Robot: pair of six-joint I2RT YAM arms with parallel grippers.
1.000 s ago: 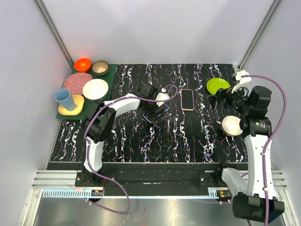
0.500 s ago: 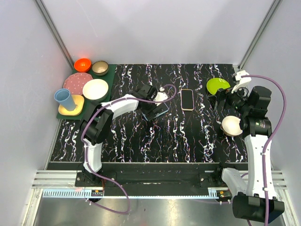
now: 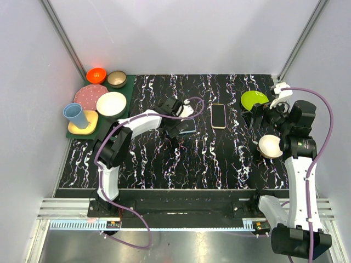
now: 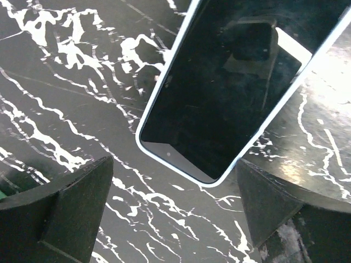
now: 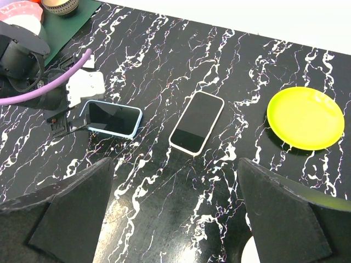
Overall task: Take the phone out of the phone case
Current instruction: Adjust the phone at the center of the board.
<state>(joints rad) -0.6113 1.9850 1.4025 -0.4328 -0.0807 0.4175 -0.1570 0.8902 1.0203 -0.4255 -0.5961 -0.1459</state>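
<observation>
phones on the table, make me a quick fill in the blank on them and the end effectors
1. The phone nearest the left end effector sits in a ___ case.
2. The table holds ___ phones in all.
3. The other phone lies between the first one and a yellow-green ___.
4. The left one and the right end effector both stand ___.

Missing words: blue; two; plate; open.
</observation>
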